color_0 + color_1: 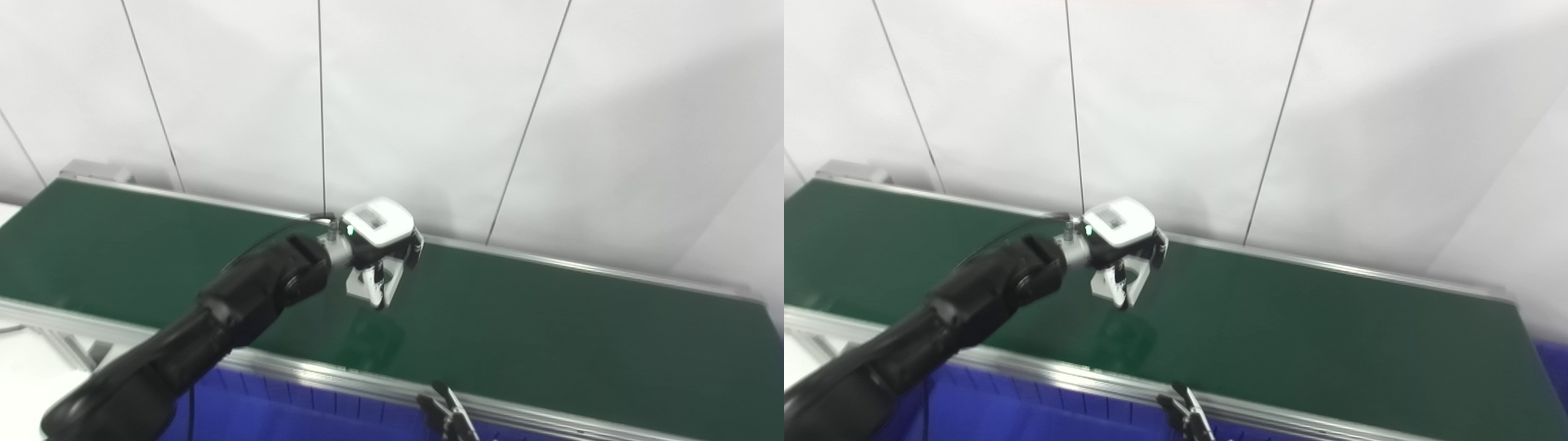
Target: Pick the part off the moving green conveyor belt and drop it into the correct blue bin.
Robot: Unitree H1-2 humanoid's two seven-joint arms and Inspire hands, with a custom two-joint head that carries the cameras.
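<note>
Left hand (380, 245) grips white part (369, 285) above belt (551, 331); blue bin (275, 410) contents hidden.

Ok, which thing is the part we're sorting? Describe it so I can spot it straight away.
Start at the long green conveyor belt running along the white wall. Above its middle hangs the left hand, at the end of a black arm. The part is the small white blocky piece gripped under that hand, lifted off the belt; it is the only loose item visible, and nothing else lies on the green.
</note>
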